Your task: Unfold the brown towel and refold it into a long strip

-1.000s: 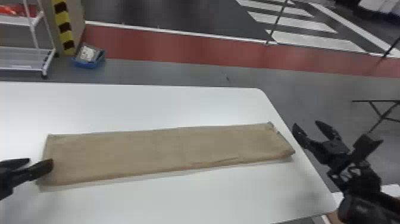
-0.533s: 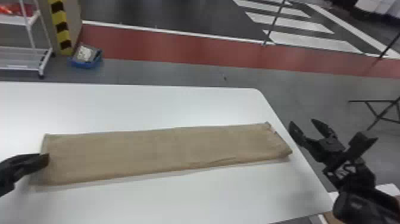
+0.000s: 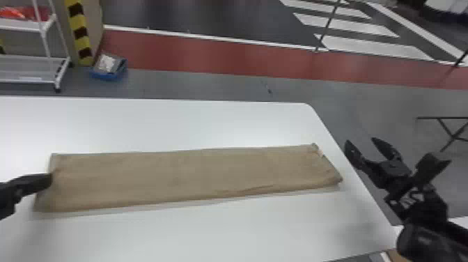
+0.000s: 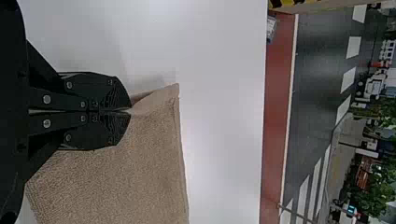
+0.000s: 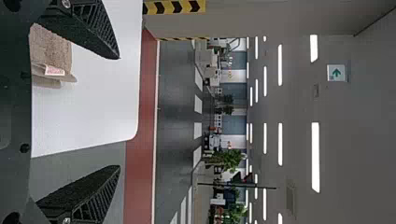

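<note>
White table is spanning lower frame, brown towel lying centre, likely handling soft, light, best taken by end edges; left gripper is pinching its left end, right gripper waiting mid-right, fingers apart.

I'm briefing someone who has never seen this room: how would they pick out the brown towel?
Start with the large white table in front of the robot. Across it lies the towel, a long flat strip running from the left hand toward the table's right edge. Its brown cloth sets it apart from white table and black hand.
</note>
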Robot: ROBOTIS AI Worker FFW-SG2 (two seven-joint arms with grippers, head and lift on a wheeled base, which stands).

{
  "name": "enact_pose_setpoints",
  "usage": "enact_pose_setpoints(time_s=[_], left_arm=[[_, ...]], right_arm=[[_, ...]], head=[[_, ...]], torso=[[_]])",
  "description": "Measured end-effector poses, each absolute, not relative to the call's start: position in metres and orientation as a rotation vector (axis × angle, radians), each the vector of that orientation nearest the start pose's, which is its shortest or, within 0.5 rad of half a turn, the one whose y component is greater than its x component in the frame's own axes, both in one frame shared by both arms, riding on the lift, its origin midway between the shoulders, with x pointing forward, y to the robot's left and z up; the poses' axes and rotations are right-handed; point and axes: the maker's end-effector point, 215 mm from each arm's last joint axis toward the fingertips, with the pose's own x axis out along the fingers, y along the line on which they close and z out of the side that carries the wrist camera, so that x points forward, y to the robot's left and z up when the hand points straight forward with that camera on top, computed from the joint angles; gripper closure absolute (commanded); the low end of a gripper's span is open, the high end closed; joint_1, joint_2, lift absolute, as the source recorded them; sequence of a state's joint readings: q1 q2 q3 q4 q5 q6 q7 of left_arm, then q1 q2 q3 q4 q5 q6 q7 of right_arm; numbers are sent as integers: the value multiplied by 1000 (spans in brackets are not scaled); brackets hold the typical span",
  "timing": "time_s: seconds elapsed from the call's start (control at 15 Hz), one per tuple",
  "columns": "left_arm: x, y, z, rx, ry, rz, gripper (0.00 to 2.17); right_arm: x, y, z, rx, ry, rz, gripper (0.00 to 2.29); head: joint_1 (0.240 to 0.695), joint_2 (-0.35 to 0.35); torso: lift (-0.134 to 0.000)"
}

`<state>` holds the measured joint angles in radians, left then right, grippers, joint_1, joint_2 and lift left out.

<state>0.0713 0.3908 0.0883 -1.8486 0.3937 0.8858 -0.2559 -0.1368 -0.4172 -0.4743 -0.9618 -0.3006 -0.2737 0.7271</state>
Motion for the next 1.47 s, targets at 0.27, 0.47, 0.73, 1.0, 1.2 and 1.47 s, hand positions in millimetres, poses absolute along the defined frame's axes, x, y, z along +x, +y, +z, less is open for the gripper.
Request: enact_pose_setpoints(time_s=[0.27, 0.47, 0.73, 1.0, 1.2, 1.47], left_arm=[[509, 326, -447, -34, 676, -218, 1268], [511, 351, -446, -25, 678, -177, 1109], [523, 357, -425, -29, 588, -170, -2], [532, 355, -388, -31, 479, -139, 43], [531, 340, -359, -1, 389, -92, 66], [516, 270, -327, 0, 235, -168, 73]], right_arm=[[539, -547, -366, -11, 5, 93, 46], [538, -545, -370, -6, 13, 95, 46], [537, -537, -376, -5, 21, 107, 46], [539, -493, -365, 2, 27, 186, 46], [549, -437, -359, 72, 101, 243, 46], [538, -332, -348, 96, 154, 328, 36]], head=[[695, -236], [695, -205], [695, -188], [695, -148], [695, -109], [695, -68]], torso=[[-123], [-123], [-123], [-123], [-123], [-123]])
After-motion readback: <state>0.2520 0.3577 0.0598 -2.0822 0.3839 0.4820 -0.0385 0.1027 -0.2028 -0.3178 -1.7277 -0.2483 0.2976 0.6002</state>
